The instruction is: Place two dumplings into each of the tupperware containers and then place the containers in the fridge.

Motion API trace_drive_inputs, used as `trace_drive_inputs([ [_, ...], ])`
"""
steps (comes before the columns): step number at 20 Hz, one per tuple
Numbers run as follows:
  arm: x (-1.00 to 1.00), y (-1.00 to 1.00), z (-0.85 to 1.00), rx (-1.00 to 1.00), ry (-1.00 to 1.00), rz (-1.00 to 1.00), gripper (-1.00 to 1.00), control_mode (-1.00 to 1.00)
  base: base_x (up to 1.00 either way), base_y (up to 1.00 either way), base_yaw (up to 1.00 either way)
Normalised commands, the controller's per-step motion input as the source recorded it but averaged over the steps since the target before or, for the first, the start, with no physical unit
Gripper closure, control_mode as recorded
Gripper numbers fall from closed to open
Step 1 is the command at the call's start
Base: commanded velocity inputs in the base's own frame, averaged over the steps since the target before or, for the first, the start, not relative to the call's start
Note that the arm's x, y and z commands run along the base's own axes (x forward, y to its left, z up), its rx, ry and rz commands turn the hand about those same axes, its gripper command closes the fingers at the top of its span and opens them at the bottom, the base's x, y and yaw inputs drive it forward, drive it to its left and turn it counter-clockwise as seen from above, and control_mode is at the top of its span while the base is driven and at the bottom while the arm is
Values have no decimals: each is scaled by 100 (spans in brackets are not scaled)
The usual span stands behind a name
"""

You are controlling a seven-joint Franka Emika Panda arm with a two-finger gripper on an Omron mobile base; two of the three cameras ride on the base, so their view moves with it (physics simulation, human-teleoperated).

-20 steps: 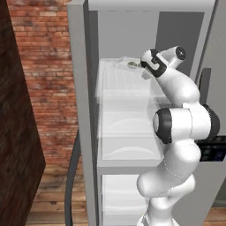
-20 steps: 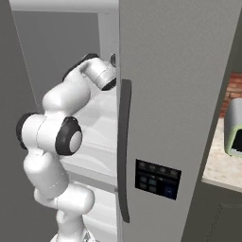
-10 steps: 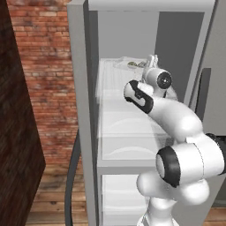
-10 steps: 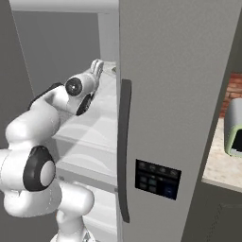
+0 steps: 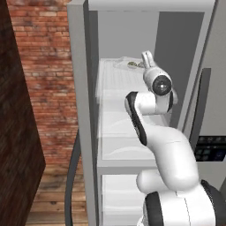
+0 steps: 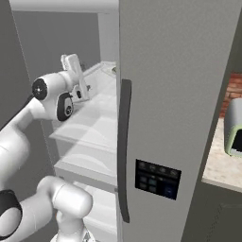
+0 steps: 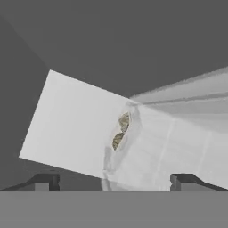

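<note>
A white robot arm reaches into the open fridge (image 5: 84, 110), its end effector (image 7: 113, 180) raised above the top shelf (image 5: 119, 81) with the two dark fingertips (image 7: 44, 181) spread wide apart and nothing between them.

In the left base view, the arm's wrist sits at about 1 o'clock from the picture's centre, just in front of a tupperware container (image 5: 132, 64) resting at the back of the top shelf. Small brownish dumplings (image 5: 131, 65) lie inside the container; from this angle they read as one or two dark lumps, and the count is hard to fix.

The hand view is rolled, so the white shelf runs as a slanted slab from 9 o'clock toward 3 o'clock. Two speckled dumplings sit close together near the centre, one at about 12 o'clock of the other, within the pale raised rim of the container, which is faint against the white shelf.

In the right base view, the closed fridge door with its dark handle (image 6: 124, 151) and dark control panel (image 6: 156, 178) stands at centre, the wrist at 10 o'clock. A green appliance (image 6: 234, 127) rests on the tabletop (image 6: 222, 168) at 3 o'clock.
</note>
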Motion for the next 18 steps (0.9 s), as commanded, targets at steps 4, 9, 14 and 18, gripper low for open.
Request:
trace_drive_inputs([
  [4, -100, -80, -58, -39, 49, 18, -100, -100, 0, 0, 0],
  [9, -100, -55, -84, -3, 17, 19, -100, -100, 0, 0, 0],
  [14, -99, 23, -59, -7, 11, 26, -100, -100, 0, 0, 0],
  [18, -72, 47, -14, -39, 33, 21, -100, -100, 0, 0, 0],
])
